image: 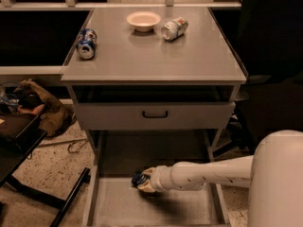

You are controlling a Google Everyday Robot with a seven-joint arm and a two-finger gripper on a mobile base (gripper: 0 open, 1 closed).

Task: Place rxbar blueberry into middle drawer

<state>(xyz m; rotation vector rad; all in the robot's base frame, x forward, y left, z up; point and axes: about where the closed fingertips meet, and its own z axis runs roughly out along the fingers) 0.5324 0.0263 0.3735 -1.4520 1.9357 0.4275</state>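
The middle drawer (113, 205) is pulled out at the bottom of the view, a wide shallow grey tray with low side walls. My gripper (141, 180) reaches in from the right on a white arm (208, 174) and sits low over the drawer's back left part. It is opening around the rxbar blueberry (138, 177). Only a small dark blue end of the bar shows at the gripper's tip; the rest is hidden by the fingers.
Above is a closed grey drawer front with a black handle (155, 114). The cabinet top (189, 60) holds a blue soda can (86, 43), a white bowl (143, 20) and a silver can lying on its side (173, 28). A black stand (28, 145) and a brown bag (45, 109) sit at the left.
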